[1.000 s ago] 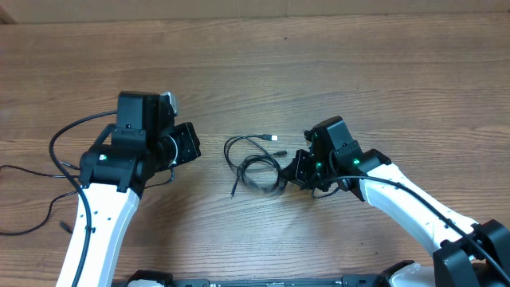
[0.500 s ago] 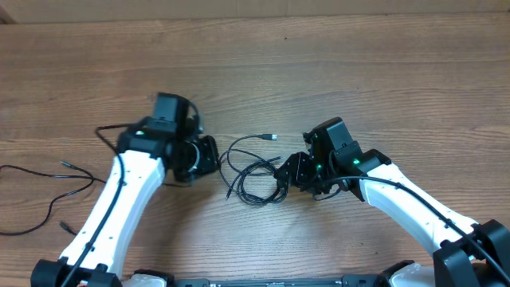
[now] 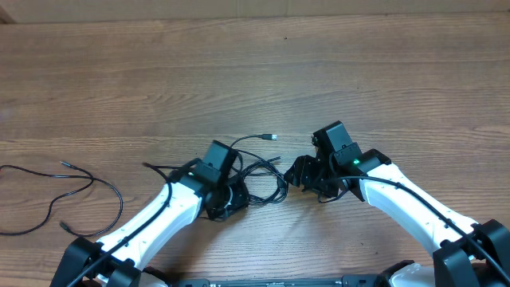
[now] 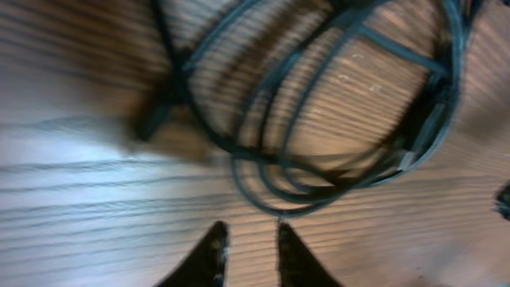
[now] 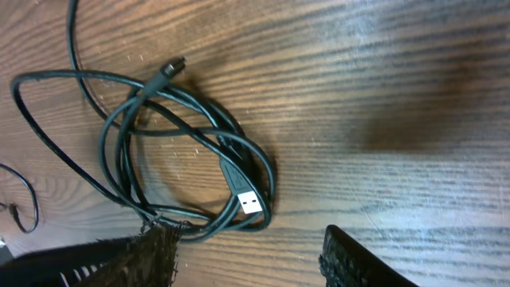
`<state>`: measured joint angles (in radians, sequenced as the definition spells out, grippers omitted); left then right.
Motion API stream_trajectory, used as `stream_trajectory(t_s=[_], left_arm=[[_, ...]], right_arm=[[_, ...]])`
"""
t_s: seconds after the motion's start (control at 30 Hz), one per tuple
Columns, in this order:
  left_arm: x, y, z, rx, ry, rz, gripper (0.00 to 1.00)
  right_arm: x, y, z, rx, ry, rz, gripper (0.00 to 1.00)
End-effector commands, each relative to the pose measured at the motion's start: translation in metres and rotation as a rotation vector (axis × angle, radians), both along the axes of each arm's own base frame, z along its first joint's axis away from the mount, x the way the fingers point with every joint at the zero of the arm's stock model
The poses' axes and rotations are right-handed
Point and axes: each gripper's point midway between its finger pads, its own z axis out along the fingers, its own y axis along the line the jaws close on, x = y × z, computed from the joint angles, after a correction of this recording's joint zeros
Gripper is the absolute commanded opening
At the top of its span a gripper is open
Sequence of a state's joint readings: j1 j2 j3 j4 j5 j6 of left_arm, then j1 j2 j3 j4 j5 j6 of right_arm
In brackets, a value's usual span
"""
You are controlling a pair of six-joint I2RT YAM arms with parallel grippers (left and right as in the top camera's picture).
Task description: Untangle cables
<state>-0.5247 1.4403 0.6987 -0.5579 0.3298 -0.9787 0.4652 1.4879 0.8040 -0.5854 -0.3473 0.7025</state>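
My left gripper [image 4: 249,255] hangs low over the wooden table [image 3: 358,72], right at the edge of the tangled cables [image 3: 263,177]. Its fingertips are only slightly parted and hold nothing. My right gripper [image 5: 255,255] stands about half open on the coil's other side, with a loop just at one fingertip. A loose cable [image 3: 76,191] lies well apart, far left.

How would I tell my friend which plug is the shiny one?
On the wooden table, find the knot of black cables in the middle. The shiny plug lies at the knot's edge nearest the right gripper; it is flat, square and silver, while the other tip is small and dark.
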Motion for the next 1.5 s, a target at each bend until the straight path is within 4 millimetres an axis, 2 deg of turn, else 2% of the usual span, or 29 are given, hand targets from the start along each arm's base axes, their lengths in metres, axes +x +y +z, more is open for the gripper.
stream_trajectory(t_s=[0.0, 0.17, 0.3, 0.37, 0.57, 0.7, 0.87, 0.93, 0.97, 1.0, 1.17, 1.23, 1.4, 1.47], left_arm=[[-0.002, -0.008, -0.001, -0.002, 0.044, 0.142, 0.25], [0.001, -0.003, -0.005, 0.056, 0.041, 0.265, 0.24], [-0.003, 0.002, -0.007, 0.082, 0.055, 0.285, 0.18], [-0.001, 0.007, -0.009, 0.107, 0.047, 0.306, 0.26], [0.001, 0.011, -0.010, 0.120, 0.054, 0.380, 0.33], [0.000, 0.012, -0.015, 0.132, 0.080, 0.420, 0.32], [-0.007, 0.009, -0.029, 0.148, 0.143, 0.433, 0.27], [-0.009, 0.006, -0.034, 0.143, 0.162, 0.428, 0.17], [-0.009, 0.006, -0.035, 0.146, 0.165, 0.428, 0.16], [-0.009, 0.006, -0.035, 0.145, 0.164, 0.428, 0.18], [-0.007, 0.005, -0.034, 0.138, 0.156, 0.428, 0.38], [-0.005, 0.005, -0.034, 0.135, 0.149, 0.429, 0.40], [0.001, 0.002, -0.033, 0.121, 0.125, 0.431, 0.07], [0.001, 0.002, -0.033, 0.123, 0.123, 0.432, 0.04]], right_arm=[[0.005, -0.001, 0.000, -0.012, -0.020, -0.008, 0.57], [0.002, -0.003, -0.001, -0.018, -0.010, -0.007, 0.57], [0.002, -0.003, -0.001, -0.018, -0.010, -0.007, 0.58], [0.002, -0.003, -0.001, -0.018, -0.010, -0.007, 0.57], [0.002, -0.003, -0.001, -0.018, -0.010, -0.007, 0.57], [0.002, -0.003, -0.001, -0.018, -0.010, -0.007, 0.57], [0.002, -0.003, -0.001, -0.018, -0.010, -0.007, 0.58], [0.002, -0.003, -0.001, -0.018, -0.010, -0.007, 0.57], [0.002, -0.003, -0.001, -0.018, -0.010, -0.007, 0.57], [0.002, -0.003, -0.001, -0.018, -0.010, -0.007, 0.58], [0.002, -0.003, -0.001, -0.018, -0.010, -0.007, 0.58], [0.002, -0.003, -0.001, -0.018, -0.010, -0.007, 0.58], [0.002, -0.003, -0.001, -0.018, -0.009, -0.007, 0.58], [0.002, -0.003, -0.001, -0.018, -0.009, -0.007, 0.58]])
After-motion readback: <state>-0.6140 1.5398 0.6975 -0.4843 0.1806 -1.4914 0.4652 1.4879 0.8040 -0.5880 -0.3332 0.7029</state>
